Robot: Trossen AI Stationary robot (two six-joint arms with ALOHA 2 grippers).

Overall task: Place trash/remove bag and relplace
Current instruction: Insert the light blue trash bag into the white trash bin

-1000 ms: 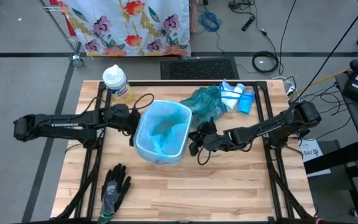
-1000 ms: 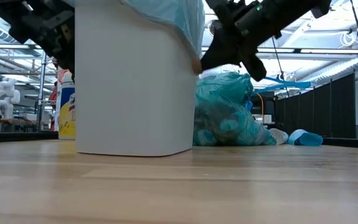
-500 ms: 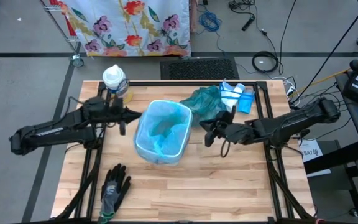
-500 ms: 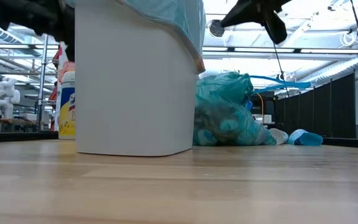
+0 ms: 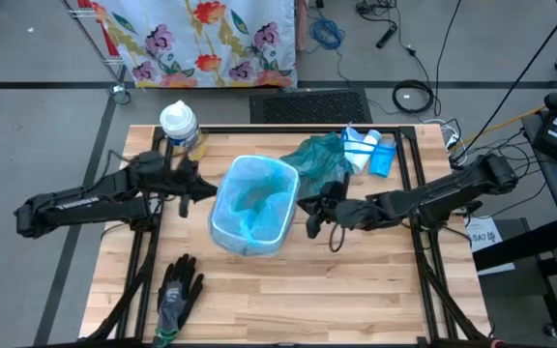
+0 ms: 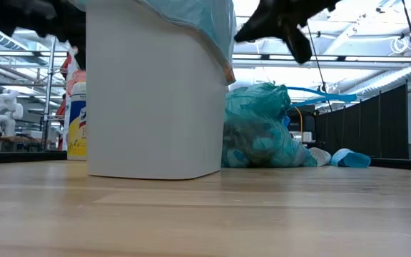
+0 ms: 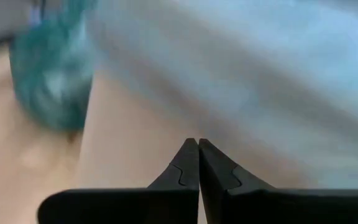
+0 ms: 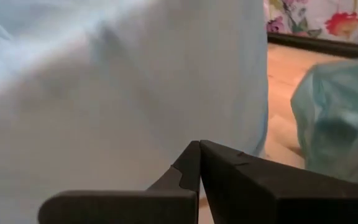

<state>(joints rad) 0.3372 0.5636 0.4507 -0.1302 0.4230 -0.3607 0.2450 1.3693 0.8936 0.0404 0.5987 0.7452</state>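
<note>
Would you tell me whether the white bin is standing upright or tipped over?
Upright: the white bin sits flat on the table, its blue liner opening upward.

Honestly we can't read a single word anywhere here. The white bottle (image 6: 76, 125) at the far left of the desk (image 5: 288, 300) has a yellow, blue and red label, but we can't make out the lettering on it. There's also a white paper tag (image 5: 483, 235) off the desk's right edge with dark marks, too tiny for us to read.
</note>
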